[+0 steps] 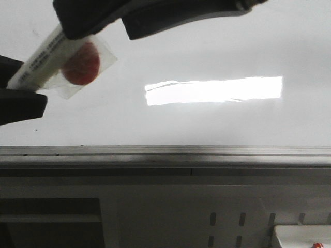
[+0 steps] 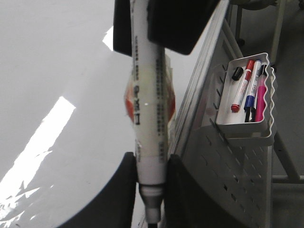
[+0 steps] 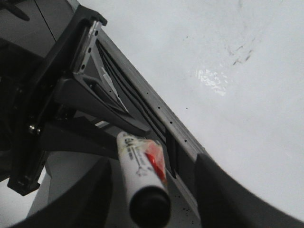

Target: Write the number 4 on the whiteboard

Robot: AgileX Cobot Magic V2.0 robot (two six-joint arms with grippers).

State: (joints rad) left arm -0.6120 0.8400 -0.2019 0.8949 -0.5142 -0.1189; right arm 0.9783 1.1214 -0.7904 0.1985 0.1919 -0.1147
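Observation:
The whiteboard [image 1: 207, 46] is glossy white, with a bright rectangular glare [image 1: 214, 90] and a grey edge rail [image 1: 165, 151]. No number 4 shows on it; only faint grey smudges [image 3: 240, 52] appear in the right wrist view. My left gripper [image 2: 151, 190], at the left edge of the front view [image 1: 18, 85], is shut on a white marker [image 2: 147, 95] near its tip. The marker [image 1: 44, 59] carries a red label. My right gripper [image 3: 152, 194] is open around the marker's black rear end [image 3: 149, 204], with a gap on both sides. It is at the top of the front view [image 1: 121, 23].
A white tray [image 2: 247, 126] holding red, blue and pink markers hangs on a perforated grey panel [image 2: 228, 175] below the board's rail; its corner shows in the front view [image 1: 300, 235]. A dark metal bracket [image 3: 85, 95] lies under the board's edge.

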